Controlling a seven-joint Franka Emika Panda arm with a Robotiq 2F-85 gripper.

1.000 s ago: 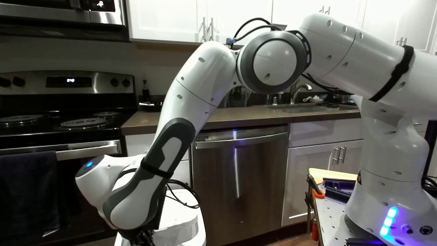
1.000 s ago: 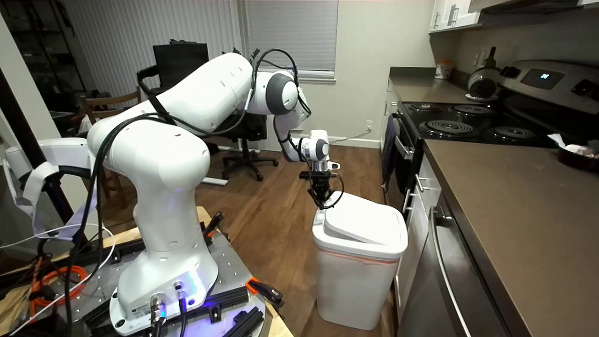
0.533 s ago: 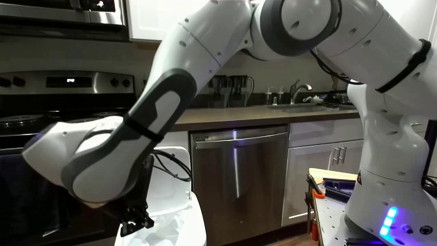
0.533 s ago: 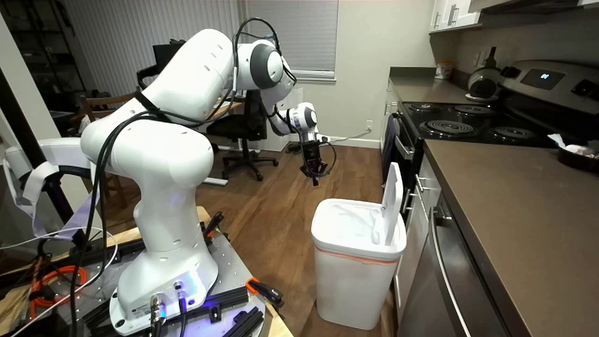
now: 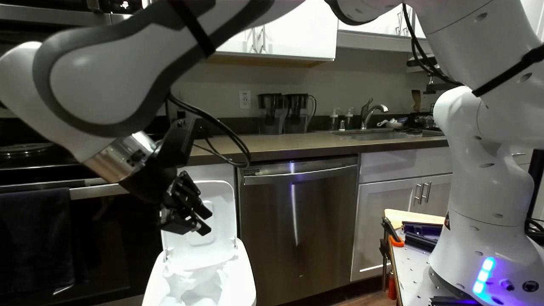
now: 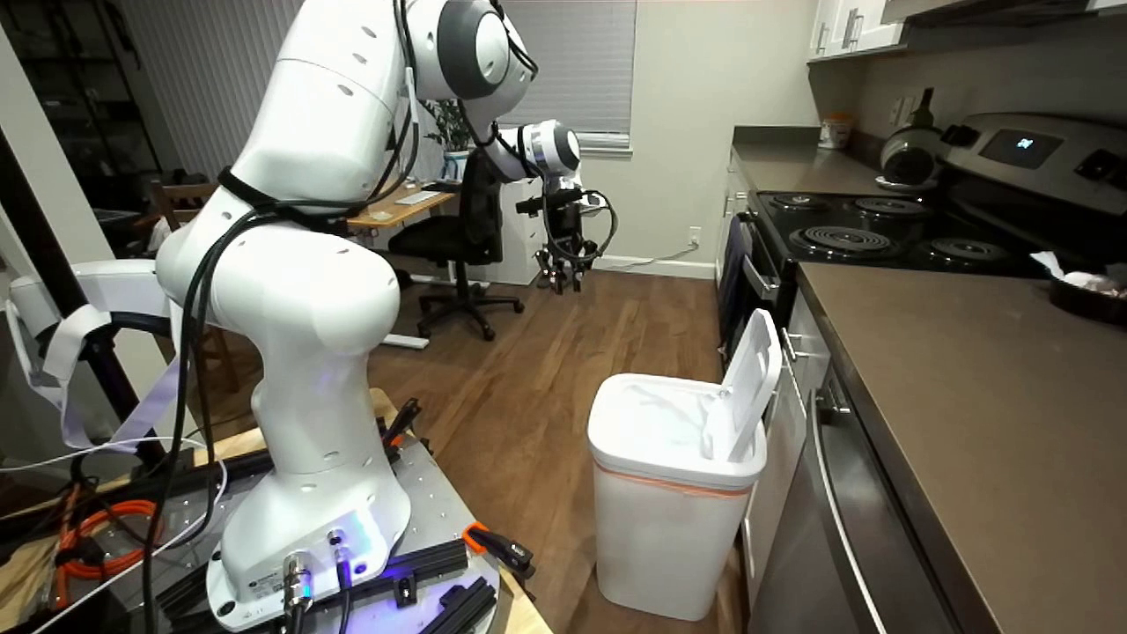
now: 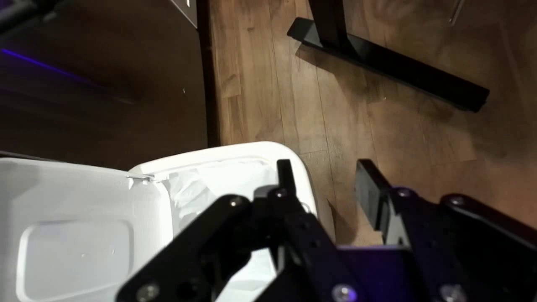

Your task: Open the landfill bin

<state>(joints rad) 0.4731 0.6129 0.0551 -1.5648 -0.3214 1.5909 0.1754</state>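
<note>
In an exterior view: upper cabinets (image 5: 297, 34) at 12 o'clock glare almost featureless white; oven door (image 5: 102, 238) at 8 sinks near black; dishwasher (image 5: 306, 225), between 5 and 6, carries a hard vertical reflection. Robot base (image 5: 471, 250) glows blue-violet in both exterior views. In an exterior view, bin (image 6: 673, 537) at 5 o'clock, top almost washed out. Wrist view dim, brownish; gripper (image 7: 324, 173) around 5, soft, out of focus; violet streak on dark panel (image 7: 126, 58) between 9 and 10; black foot bar (image 7: 402, 69) at 2 shadows the floor (image 7: 264, 96).
</note>
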